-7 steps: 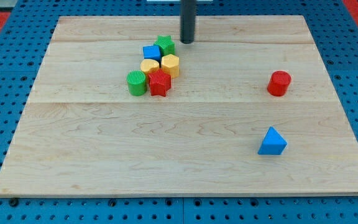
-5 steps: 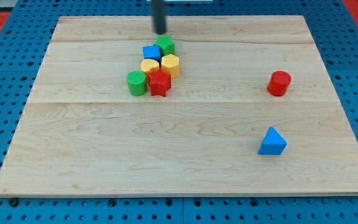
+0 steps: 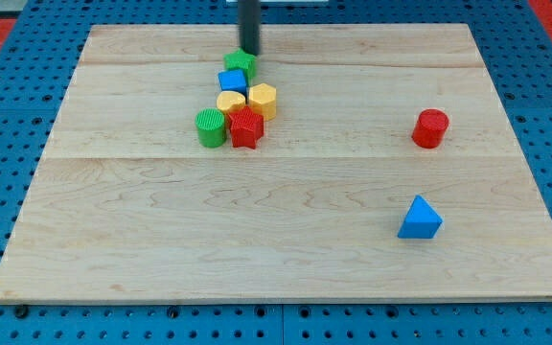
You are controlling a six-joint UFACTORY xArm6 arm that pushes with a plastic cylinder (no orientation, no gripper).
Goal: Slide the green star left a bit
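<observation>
No writing or labels are legible anywhere. I carry no jaws, only a dark rod; my tip [image 3: 249, 52] stands near the tabletop's [image 3: 161, 249] top edge, touching or just beside the green star's [image 3: 240, 63] upper right side. The star has no evident long axis; its heading cannot be judged. It heads a cluster: blue cube [image 3: 233, 80], two yellow blocks [image 3: 262, 99], red block [image 3: 246, 126], green cylinder [image 3: 211, 126]. Red cylinder [image 3: 430, 127] and blue pyramid [image 3: 419, 218] sit well apart, toward the right edge. Tabletop is pale wood planks on blue pegboard [image 3: 8, 115].
</observation>
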